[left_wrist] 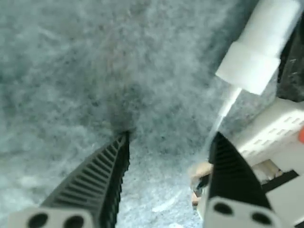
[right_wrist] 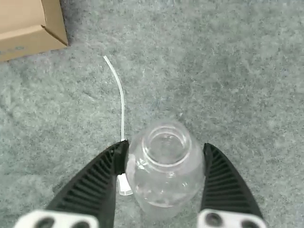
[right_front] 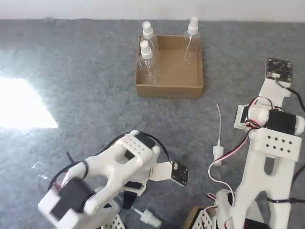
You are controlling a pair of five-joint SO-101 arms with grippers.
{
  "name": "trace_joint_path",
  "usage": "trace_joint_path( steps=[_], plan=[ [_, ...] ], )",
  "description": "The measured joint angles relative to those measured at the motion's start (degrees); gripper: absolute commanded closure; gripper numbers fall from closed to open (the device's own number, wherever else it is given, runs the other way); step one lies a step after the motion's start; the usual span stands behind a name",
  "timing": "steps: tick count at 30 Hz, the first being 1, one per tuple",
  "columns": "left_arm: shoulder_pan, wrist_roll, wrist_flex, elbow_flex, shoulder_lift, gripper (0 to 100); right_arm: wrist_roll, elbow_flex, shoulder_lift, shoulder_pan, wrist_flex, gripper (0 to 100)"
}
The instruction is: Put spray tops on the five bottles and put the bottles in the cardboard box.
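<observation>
Three capped bottles stand inside the cardboard box, far centre. Loose on the grey felt, two in number: right spray top, just beside the right gripper; left spray top, near the left gripper, jaws apart. Right gripper is clamped on one uncapped bottle.
</observation>
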Motion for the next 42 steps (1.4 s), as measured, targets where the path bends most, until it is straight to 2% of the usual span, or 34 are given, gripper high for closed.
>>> trace_joint_path(
  steps=[7,15,20,25,35,38,42],
  plan=[
    [-0.26,0.00,0.09,-0.62,0.88,99,0.00,0.00,0.00,0.00,0.00,85.1],
    [-0.18,0.35,2.37,-2.64,0.88,99,0.00,0.00,0.00,0.00,0.00,85.2],
    [-0.35,5.27,4.22,-6.51,0.88,99,0.00,0.00,0.00,0.00,0.00,85.3],
    [-6.15,7.38,7.30,-12.31,0.97,99,0.00,0.00,0.00,0.00,0.00,85.3],
    [-26.02,7.56,9.76,-23.03,0.97,99,0.00,0.00,0.00,0.00,0.00,85.4],
    [-28.40,7.56,9.76,-24.70,0.97,98,-0.18,0.00,0.00,0.00,0.00,85.4],
    [-28.66,6.68,10.29,-26.46,0.97,87,-0.18,0.00,0.00,-0.44,0.00,85.4]
  ],
)
